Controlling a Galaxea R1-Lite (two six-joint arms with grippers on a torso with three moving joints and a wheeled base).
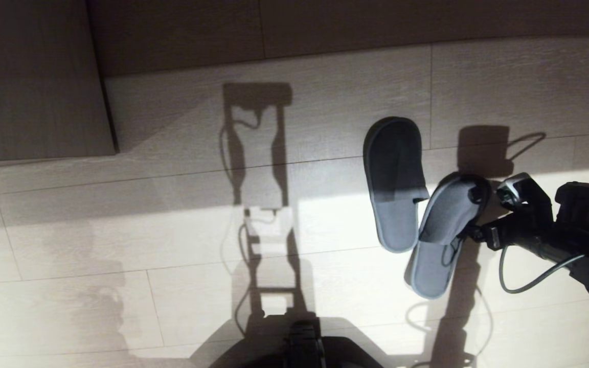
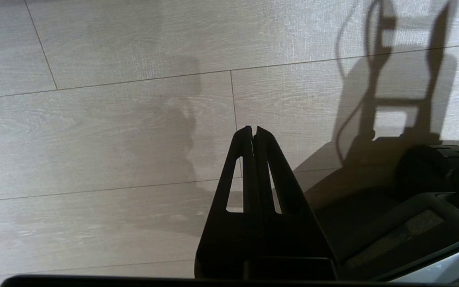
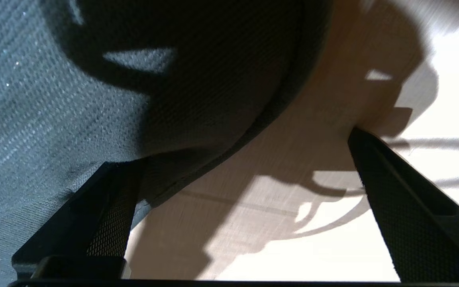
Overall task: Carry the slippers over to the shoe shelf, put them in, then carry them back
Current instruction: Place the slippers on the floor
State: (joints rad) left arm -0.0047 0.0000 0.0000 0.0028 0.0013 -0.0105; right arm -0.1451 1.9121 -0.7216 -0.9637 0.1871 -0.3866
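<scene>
Far left in the head view: a wood-grain panel [image 1: 34,76] sits on the floor [image 1: 120,245], in shade. Can't tell whether it's the shelf.

Left tool [image 2: 253,133] is out of the head view. Left wrist view shows it clenched, fingers pressed together, nothing between them, hanging over bare floor beside my base [image 2: 432,223].

Centre of the head view: my own shadow across the pale planks, base [image 1: 304,347] at the bottom edge.

Right of centre: the slippers [image 1: 397,184] lie on the floor, toes away from me. Left one is straight, its toe half in shade. Right one is angled, its toe leaning right, its band edge beside the left slipper's heel end.

Right tool [image 1: 478,212] is at the toe end of the angled slipper, arm coming in from the right edge. Right wrist view: fingers [image 3: 405,207] spread wide, released. One finger lies against the slipper's fabric edge; the other is over bare floor, well clear. Nothing grasped. Slipper looks flat on the floor, not lifted.
</scene>
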